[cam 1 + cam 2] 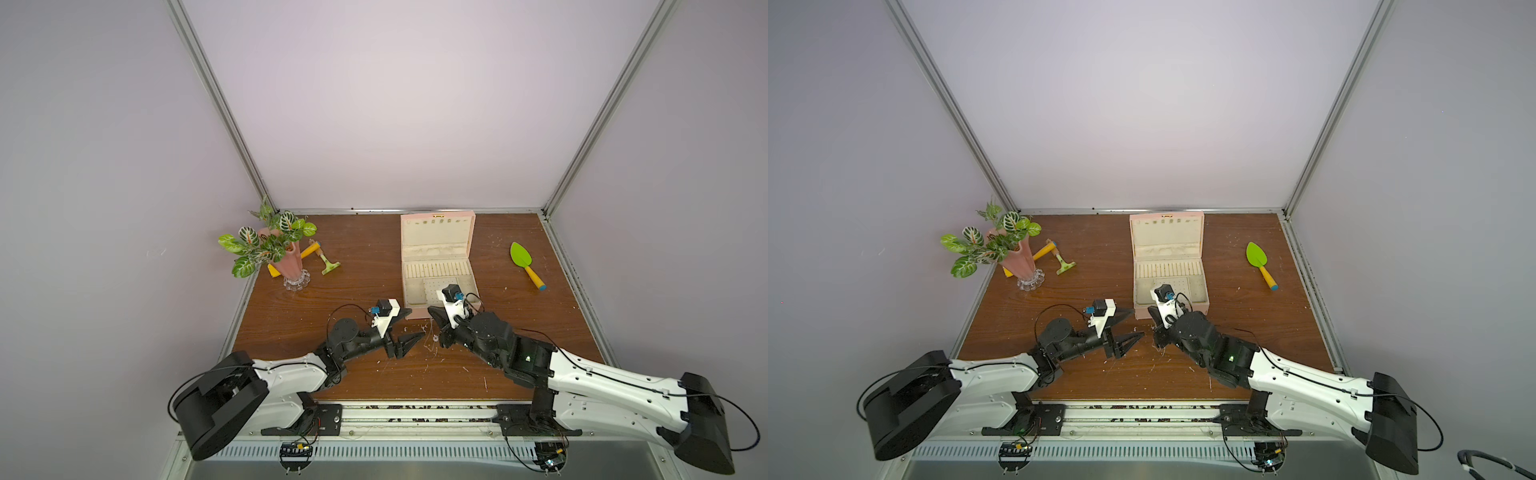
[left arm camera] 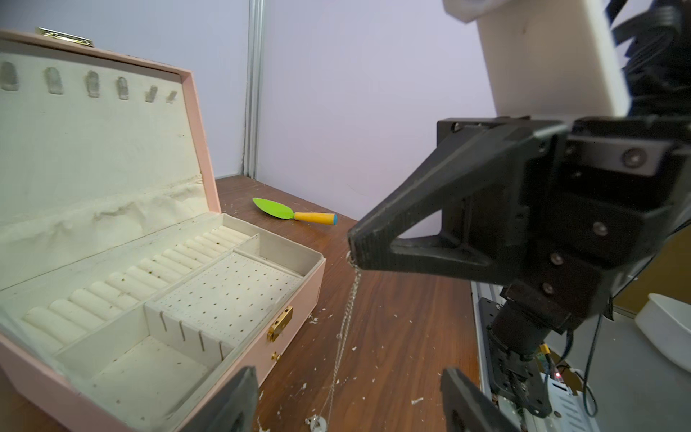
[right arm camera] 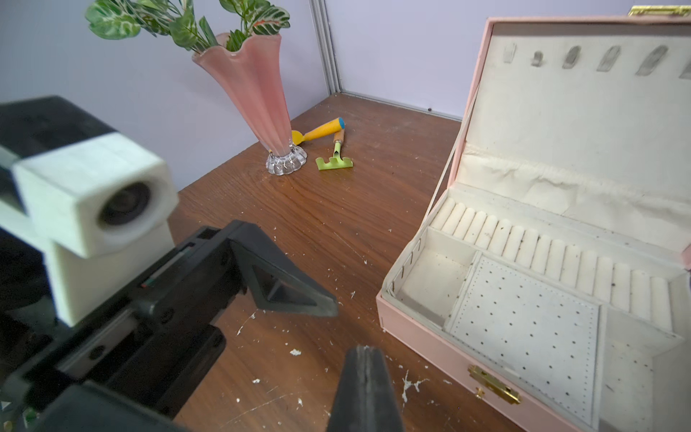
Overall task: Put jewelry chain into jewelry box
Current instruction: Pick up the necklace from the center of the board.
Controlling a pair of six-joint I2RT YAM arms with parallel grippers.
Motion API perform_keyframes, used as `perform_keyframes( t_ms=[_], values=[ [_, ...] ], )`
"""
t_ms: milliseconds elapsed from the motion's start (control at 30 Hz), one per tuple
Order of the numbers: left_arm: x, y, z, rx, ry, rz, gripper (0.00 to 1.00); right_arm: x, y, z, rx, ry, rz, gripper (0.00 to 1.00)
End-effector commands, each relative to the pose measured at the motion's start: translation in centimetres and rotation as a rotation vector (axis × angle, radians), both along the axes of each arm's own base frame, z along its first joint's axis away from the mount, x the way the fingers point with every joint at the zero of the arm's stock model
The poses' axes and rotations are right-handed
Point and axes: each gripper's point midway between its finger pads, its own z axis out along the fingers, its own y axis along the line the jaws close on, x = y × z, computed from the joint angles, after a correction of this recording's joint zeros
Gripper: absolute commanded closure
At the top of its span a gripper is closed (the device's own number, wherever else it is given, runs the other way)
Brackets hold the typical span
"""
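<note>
The pale pink rectangular jewelry box (image 1: 436, 237) stands open toward the back of the brown wooden desk (image 1: 353, 257), with its hinged lid upright and its cream ring rolls, perforated panel and small compartments exposed.

The thin silvery jewelry chain (image 2: 346, 321) is outside the box. Its top end is pinched in the tip of the right gripper (image 2: 353, 247), whose black fingers are pressed together on it. From there it hangs down in front of the box's clasp side. The lower end, with a small round ring, touches the desk among white flecks.

The left gripper (image 1: 417, 323) faces the right one at close range, its two fingers (image 2: 239, 400) spread apart and holding nothing. In the left wrist view the chain runs down between them, but they do not touch it.

Off to the sides lie other things, well apart from the box:
- a pink fluted glass vase with green patterned leaves (image 1: 286, 259) stands at the left rear
- a green toy rake with a wooden handle (image 1: 328, 264) lies just beside the vase
- a green toy trowel with a yellow handle (image 1: 525, 264) lies at the right
</note>
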Motion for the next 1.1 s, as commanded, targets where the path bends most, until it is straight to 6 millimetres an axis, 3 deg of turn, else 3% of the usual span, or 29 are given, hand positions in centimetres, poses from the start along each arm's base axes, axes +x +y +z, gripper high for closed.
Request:
perform_keyframes(
  t_ms=[0, 467, 767, 1067],
  values=[
    [-0.4, -1.6, 2.2, -0.072, -0.068, -0.068, 0.24, 0.1, 0.1, 4.2, 0.062, -0.092, 0.018, 1.0],
    [0.9, -4.7, -0.9, -0.04, -0.039, -0.138, 0.38, 0.3, -0.3, 9.3, 0.123, -0.209, 0.009, 1.0],
    [0.9, -5.1, -3.0, -0.022, -0.012, -0.156, 0.53, 0.6, -0.3, 11.2, 0.154, -0.241, -0.004, 1.0],
    [0.3, -5.9, -3.6, -0.068, 0.019, -0.221, 0.59, 0.7, -0.5, 12.0, 0.16, -0.258, -0.012, 1.0]
  ],
)
